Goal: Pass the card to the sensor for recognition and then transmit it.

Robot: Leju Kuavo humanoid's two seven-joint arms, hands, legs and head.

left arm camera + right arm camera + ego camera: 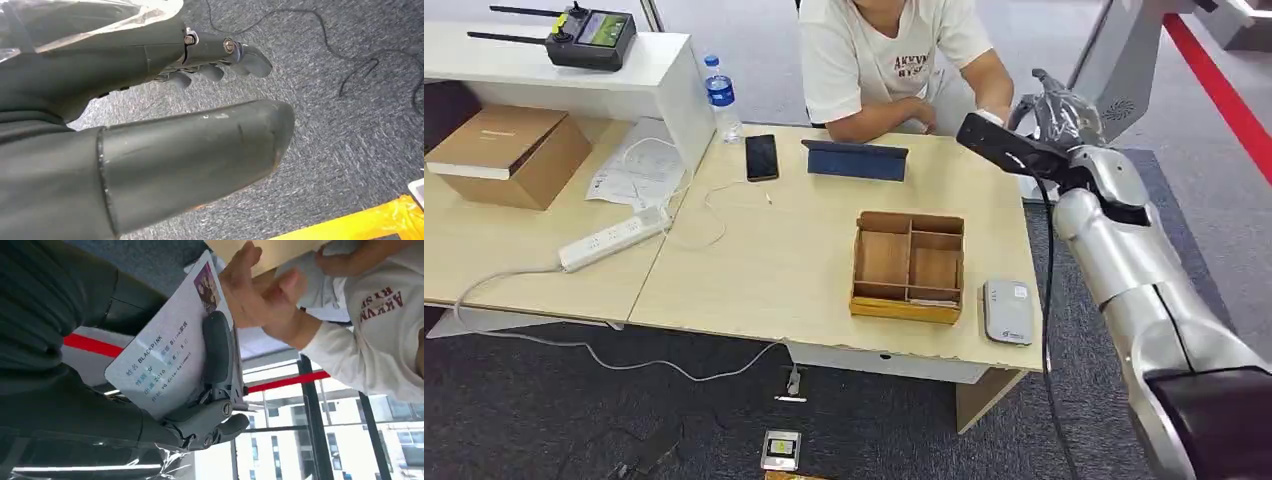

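Card and person partly hidden

The robot hand point(210, 405) covers part of the card point(165, 360), whose small print can still be read; the person's hand point(260, 295) hides its far corner. The person point(894, 60) is cut off at the head view's top edge.

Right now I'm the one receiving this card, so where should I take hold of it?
Take the free end of the card, the photo end nearest the person's hand, pinching its two flat faces from that side. The right hand holds the other end, with a finger lying along the printed face, so probably only that far edge is clear.
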